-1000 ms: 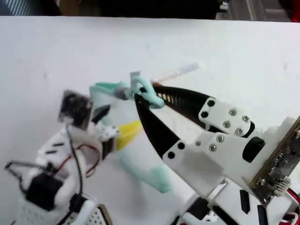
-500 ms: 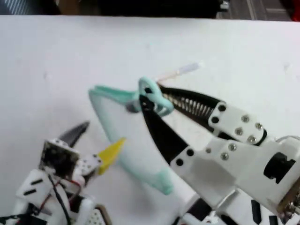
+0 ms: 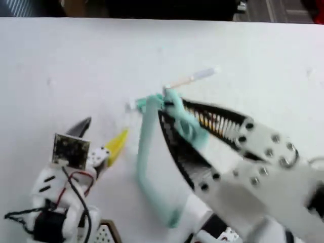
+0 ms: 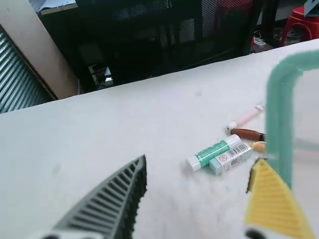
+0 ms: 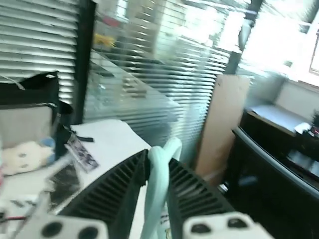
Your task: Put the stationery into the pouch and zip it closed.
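Pouch [image 3: 144, 152] hangs pinched in the right pincer [image 3: 164, 105], held upright probably to present its mouth; left pincer [image 3: 105, 129] sits spread just beside the pouch.

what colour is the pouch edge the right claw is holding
Mint green; the pouch shows best in the high view.

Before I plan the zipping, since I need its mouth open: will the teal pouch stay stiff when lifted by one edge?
Probably floppy: the pouch, pinched at one teal edge by the right gripper, hangs bent rather than flat. Likely light, since that thin pinch seems to lift it. Its mouth may sag shut.
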Controlling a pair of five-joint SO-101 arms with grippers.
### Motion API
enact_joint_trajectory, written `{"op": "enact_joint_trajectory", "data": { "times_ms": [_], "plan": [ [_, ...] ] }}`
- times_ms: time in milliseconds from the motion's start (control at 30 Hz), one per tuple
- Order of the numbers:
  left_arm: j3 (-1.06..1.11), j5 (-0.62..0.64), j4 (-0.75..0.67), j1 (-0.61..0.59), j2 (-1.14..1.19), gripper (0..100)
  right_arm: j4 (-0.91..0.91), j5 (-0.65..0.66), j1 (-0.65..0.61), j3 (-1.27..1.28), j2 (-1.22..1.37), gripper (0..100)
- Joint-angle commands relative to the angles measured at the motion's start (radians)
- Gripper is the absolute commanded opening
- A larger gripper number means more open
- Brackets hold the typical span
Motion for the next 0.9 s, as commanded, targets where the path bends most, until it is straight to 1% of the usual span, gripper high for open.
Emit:
{"op": "enact_joint_trajectory", "data": {
  "times_ms": [0,100,167,200,267,367,433,533,633,800,867],
  "plan": [
    [0.092,0.000,-0.193,0.088,-0.002,33,-0.002,-0.002,-0.062,-0.005,0.010,1.7],
    [0.118,0.054,-0.230,0.242,-0.002,33,-0.028,-0.002,-0.117,-0.005,0.044,1.7],
    [0.115,0.084,-0.233,0.320,-0.002,33,-0.054,-0.002,-0.145,-0.006,0.073,1.7],
    [0.115,0.089,-0.233,0.338,-0.002,33,-0.070,-0.002,-0.151,-0.008,0.093,1.7],
    [0.106,0.091,-0.227,0.309,-0.002,33,-0.110,0.012,-0.151,-0.012,0.134,1.7],
    [0.057,0.095,-0.189,0.139,-0.004,33,-0.145,0.118,-0.151,-0.014,0.188,1.7],
    [-0.005,0.095,-0.147,0.007,-0.005,33,-0.163,0.152,-0.151,-0.014,0.219,1.7],
    [-0.114,0.092,-0.064,-0.156,-0.005,33,-0.200,0.153,-0.151,-0.014,0.263,1.7],
    [-0.180,0.091,-0.031,-0.288,-0.007,33,-0.209,0.160,-0.147,-0.014,0.306,1.7],
    [-0.213,0.100,-0.029,-0.495,-0.007,33,-0.268,0.160,-0.054,-0.012,0.372,1.7],
    [-0.215,0.149,-0.021,-0.573,-0.007,33,-0.292,0.155,0.007,-0.012,0.394,1.7]
  ]
}}
